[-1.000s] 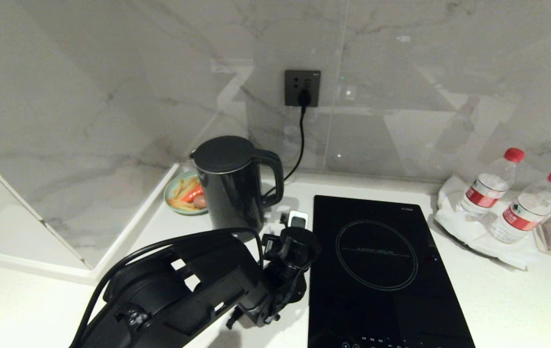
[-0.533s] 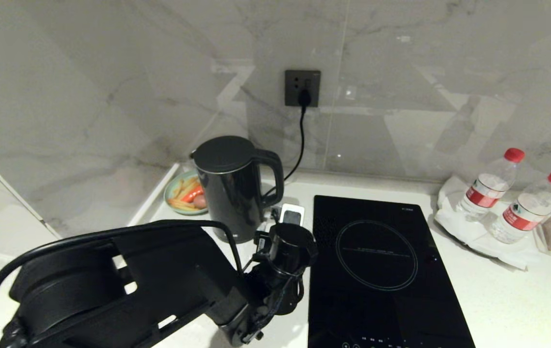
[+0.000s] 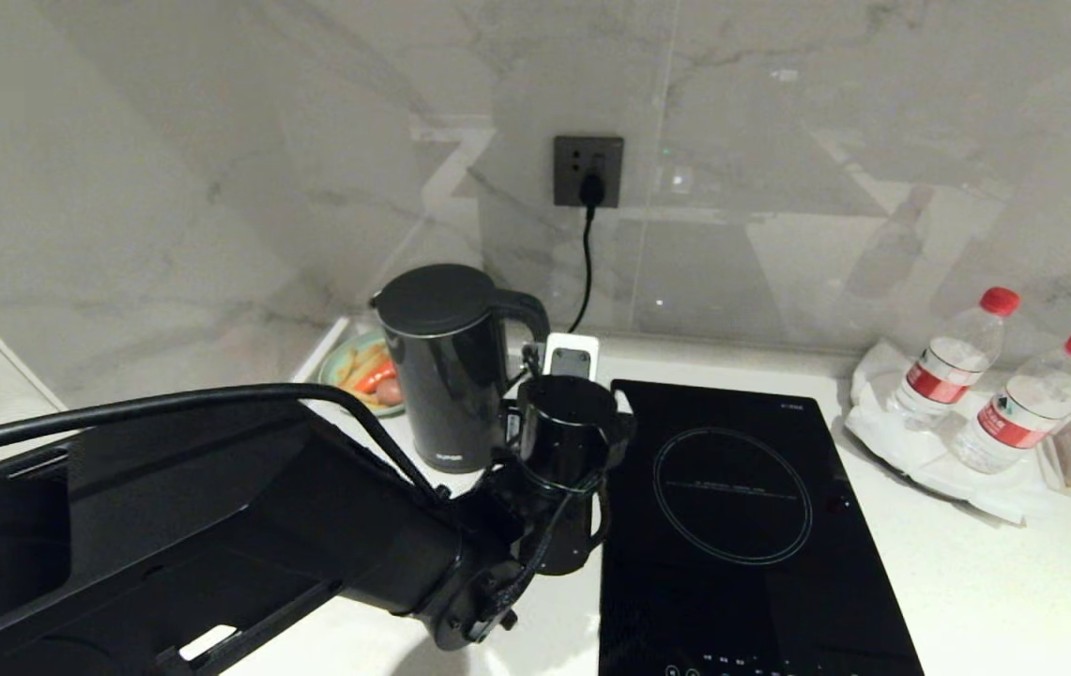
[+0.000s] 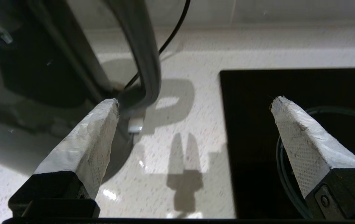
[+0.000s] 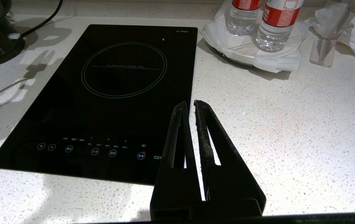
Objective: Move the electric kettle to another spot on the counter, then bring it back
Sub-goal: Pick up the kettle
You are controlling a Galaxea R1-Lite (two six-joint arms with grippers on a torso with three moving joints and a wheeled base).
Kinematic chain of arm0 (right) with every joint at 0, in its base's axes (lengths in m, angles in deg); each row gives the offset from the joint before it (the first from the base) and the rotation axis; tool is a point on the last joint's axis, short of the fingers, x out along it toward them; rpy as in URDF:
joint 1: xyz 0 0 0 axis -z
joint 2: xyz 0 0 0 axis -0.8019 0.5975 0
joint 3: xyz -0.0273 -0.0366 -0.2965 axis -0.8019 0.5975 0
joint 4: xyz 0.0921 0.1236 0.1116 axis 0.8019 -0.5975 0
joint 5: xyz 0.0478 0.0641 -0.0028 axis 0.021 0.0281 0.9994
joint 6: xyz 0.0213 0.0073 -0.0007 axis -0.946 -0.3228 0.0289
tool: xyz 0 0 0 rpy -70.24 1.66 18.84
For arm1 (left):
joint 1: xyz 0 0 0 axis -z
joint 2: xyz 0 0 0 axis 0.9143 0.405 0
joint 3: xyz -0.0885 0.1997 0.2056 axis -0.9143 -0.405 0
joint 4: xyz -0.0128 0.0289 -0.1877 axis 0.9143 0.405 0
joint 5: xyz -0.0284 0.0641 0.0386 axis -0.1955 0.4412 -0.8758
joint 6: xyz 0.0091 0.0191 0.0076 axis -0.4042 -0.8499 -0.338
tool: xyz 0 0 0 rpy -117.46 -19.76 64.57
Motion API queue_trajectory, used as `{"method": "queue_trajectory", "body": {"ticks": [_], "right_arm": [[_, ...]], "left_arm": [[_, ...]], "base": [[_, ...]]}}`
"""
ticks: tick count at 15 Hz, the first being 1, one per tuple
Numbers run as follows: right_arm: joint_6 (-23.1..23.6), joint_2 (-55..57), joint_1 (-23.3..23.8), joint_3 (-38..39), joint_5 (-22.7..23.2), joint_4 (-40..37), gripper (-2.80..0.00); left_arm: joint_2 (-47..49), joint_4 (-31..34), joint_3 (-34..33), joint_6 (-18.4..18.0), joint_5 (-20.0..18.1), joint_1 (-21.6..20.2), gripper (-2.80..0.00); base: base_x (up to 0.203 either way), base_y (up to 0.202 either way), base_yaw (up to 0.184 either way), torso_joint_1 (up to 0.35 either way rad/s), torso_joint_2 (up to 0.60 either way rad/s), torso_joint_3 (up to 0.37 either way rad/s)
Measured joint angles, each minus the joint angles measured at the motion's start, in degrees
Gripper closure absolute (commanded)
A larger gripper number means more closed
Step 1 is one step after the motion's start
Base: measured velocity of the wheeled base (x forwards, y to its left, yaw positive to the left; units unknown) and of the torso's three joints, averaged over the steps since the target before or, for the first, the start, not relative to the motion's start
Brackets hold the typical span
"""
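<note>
Electric kettle [image 3: 446, 376]: upright, centre-left of head view, on white worktop [image 3: 1014, 582], just left of black hob [image 3: 742, 526]. Left gripper [image 4: 193, 102]: jaws spread wide, released, straddling kettle handle [image 4: 143, 59] without grasp. Right gripper [image 5: 189, 107]: lower centre of its wrist view, jaws pressed together, empty, above hob edge.

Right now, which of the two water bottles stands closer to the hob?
The left bottle, its red cap against the wall, stands closer to the hob; the other bottle stands farther right, beside the small sign.
</note>
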Motion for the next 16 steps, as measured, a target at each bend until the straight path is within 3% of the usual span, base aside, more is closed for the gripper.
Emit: {"method": "queue_trajectory", "body": {"ticks": [16], "right_arm": [[0.0,0.0,0.0,0.0,0.0,0.0,0.0]], "left_arm": [[8.1,8.4,18.4,-0.4,-0.3,-4.3,-2.8]], "base": [[0.0,0.0,0.0,0.0,0.0,0.0]]}}
